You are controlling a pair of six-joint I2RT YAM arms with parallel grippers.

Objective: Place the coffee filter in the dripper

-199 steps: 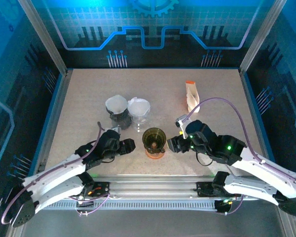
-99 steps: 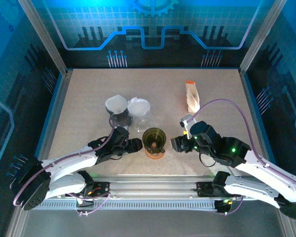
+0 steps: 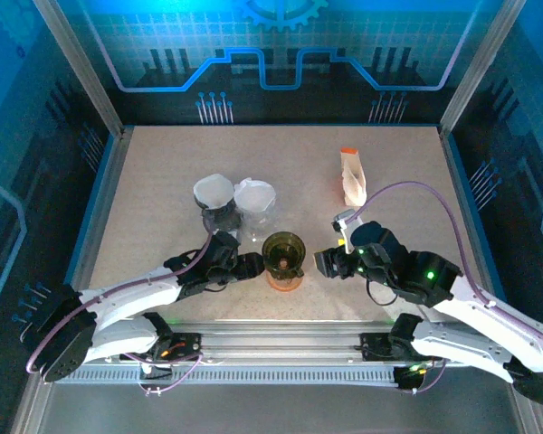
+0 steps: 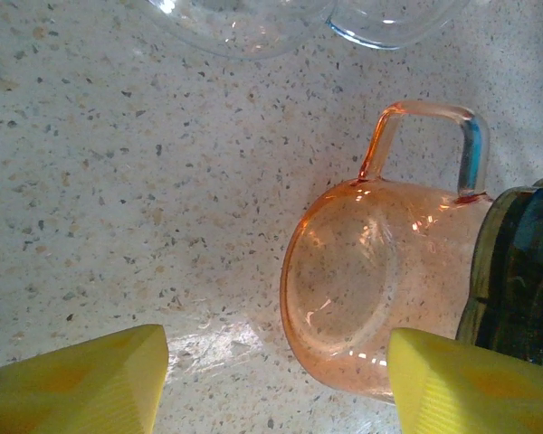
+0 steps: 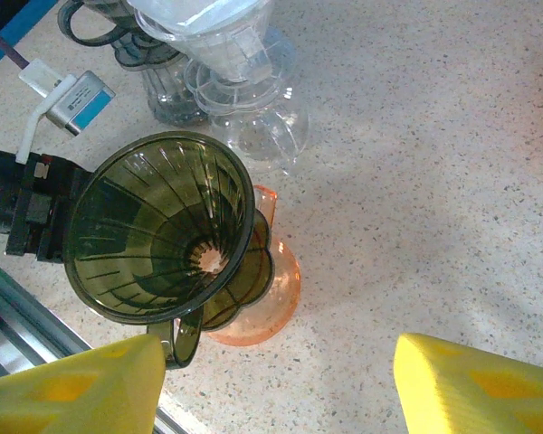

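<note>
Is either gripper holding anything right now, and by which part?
Nothing is held. The left gripper is open at the orange cup, not clamped on it; the right gripper is open beside the dripper.

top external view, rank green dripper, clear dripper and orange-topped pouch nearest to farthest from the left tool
1. green dripper, just right of the left tool
2. clear dripper, just behind it
3. orange-topped pouch, far back right
</note>
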